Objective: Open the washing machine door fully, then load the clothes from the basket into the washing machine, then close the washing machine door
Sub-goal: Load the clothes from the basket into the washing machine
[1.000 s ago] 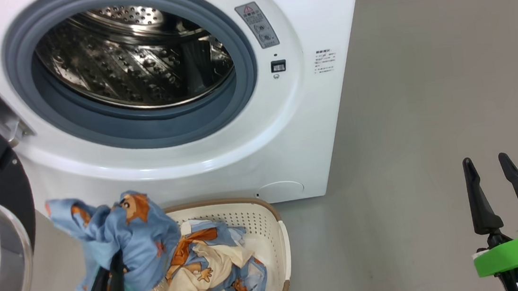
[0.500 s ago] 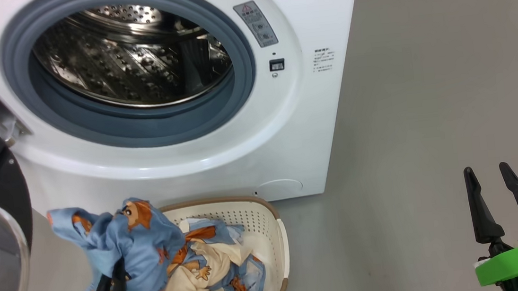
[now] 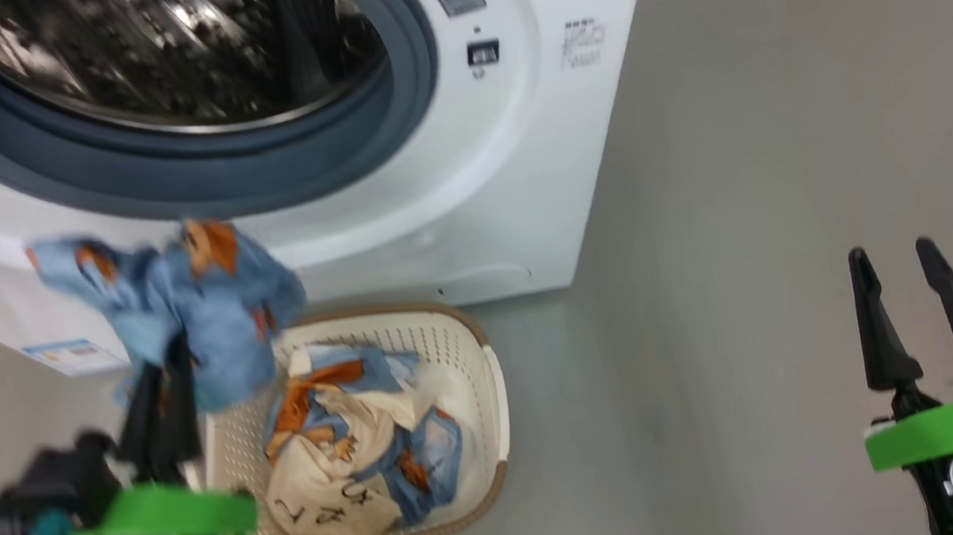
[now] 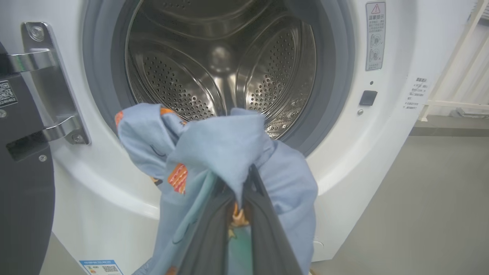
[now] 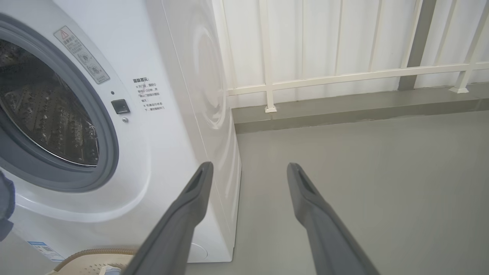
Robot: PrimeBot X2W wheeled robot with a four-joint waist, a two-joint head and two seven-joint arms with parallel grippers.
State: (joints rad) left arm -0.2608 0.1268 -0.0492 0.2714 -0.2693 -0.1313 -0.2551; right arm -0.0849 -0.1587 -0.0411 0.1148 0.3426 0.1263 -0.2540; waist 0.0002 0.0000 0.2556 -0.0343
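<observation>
The left gripper (image 4: 240, 179) is clamped tight on a piece of blue cloth (image 4: 225, 145) printed with orange bears. It pinches a fold between its two dark fingers, so the rest drapes down around them. In the left wrist view the bundle sits at about 6 o'clock of the drum (image 4: 214, 76), level with the lower lip of the grey-blue gasket (image 4: 336, 114) and in front of it, not yet inside. That height makes sense, since the cloth has to clear the lip before it can go in. In the head view (blurred) the same cloth hangs at 10 o'clock of the basket (image 3: 492, 388), lifted above the heap.

The rest of the clothes (image 3: 345, 446), cream with black marks and more blue, lie piled in the basket. It stands on the floor (image 3: 740, 190) at 6 o'clock of the washing machine (image 3: 519, 167), just in front of it, a short lift from the opening. The door (image 4: 23, 198) is swung out at 9 o'clock on its metal hinge (image 4: 49, 84), leaving the mouth free; how wide it stands I cannot tell.

The right gripper (image 3: 890, 249) holds nothing and its fingers are spread wide. It is parked at 4 o'clock of the head view, well apart from basket and machine, probably to stay out of the left arm's way. I judge loading to be under way, with the larger share waiting.
</observation>
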